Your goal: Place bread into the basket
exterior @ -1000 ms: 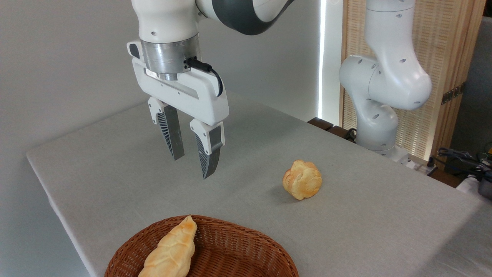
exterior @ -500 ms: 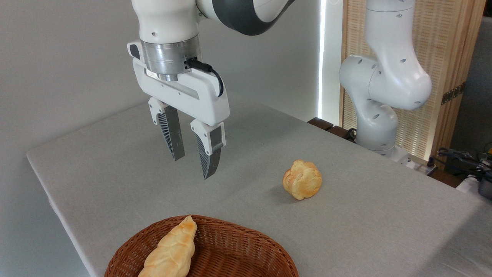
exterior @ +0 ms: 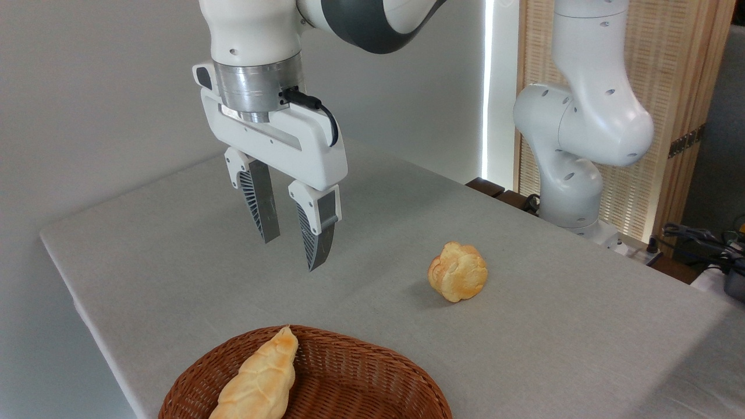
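My pincer [exterior: 291, 255] hangs in the air above the left-centre of the table [exterior: 174, 256], pointing down. Its two ribbed fingers [exterior: 260, 209] stand apart with a clear gap between the tips; nothing is in that gap. Tips are well clear of the grey cloth below.

The bread [exterior: 458, 272], a small round knobbly bun with a golden-orange crust, sits on the table to the right of the pincer, well apart from it. It rests on the cloth alone, with a soft shadow on its left side. Nothing touches it.

The basket [exterior: 361, 378], reddish-brown woven wicker, lies at the near edge of the table, partly cut off by the bottom of the view. It is nearer the camera than both the pincer and the bun. The bun is outside it, beyond its far right rim.

Inside the basket, along its left side, lies a long pale plaited loaf [exterior: 260, 379], its tapered tip reaching up over the far rim.

The arm's white base column [exterior: 573, 145] stands at the far right edge of the table, in front of a slatted wooden screen [exterior: 669, 87].
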